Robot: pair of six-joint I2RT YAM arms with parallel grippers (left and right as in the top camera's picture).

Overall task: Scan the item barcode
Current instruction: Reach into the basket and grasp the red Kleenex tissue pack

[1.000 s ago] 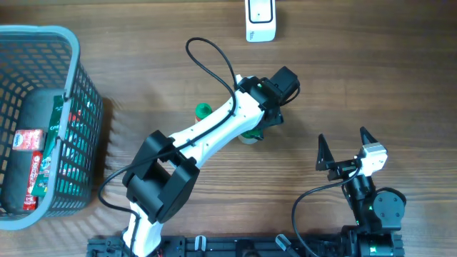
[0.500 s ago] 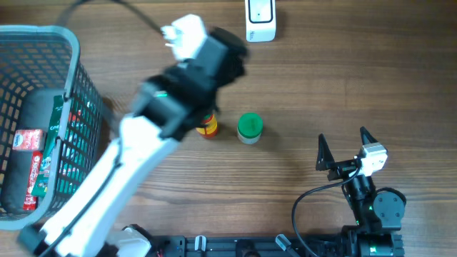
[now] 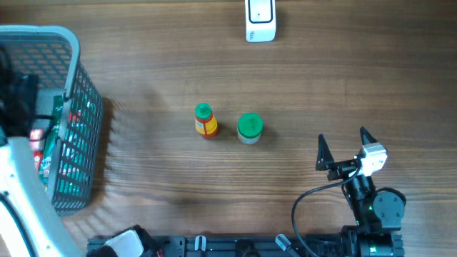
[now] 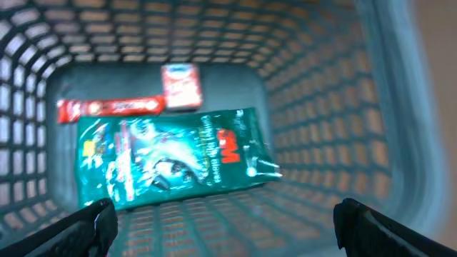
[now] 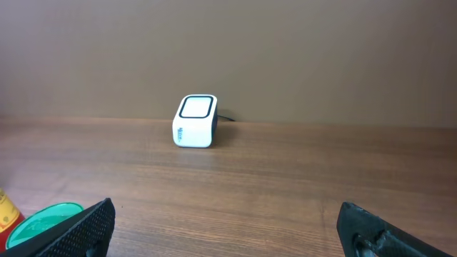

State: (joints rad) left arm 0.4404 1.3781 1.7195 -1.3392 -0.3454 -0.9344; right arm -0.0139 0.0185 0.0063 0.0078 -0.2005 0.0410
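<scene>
Green packet [image 4: 175, 158] flat on basket [image 4: 321, 107] floor, straight ahead of left jaws; jaws fully apart, empty; packet's long axis lying finger to finger, so probably a wrist turn first; right jaws wide, empty, well apart, facing scanner [image 3: 260, 19] across bench [image 3: 357, 71].

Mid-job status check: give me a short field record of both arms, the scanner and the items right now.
left fingers: open, empty, pointing down into the basket
right fingers: open, empty, facing the scanner
basket: left edge of table; holds green packet, red bar, small red-and-white pack
scanner: far edge, nothing near it
table middle: small bottle and green-lidded jar, side by side, apart
</scene>
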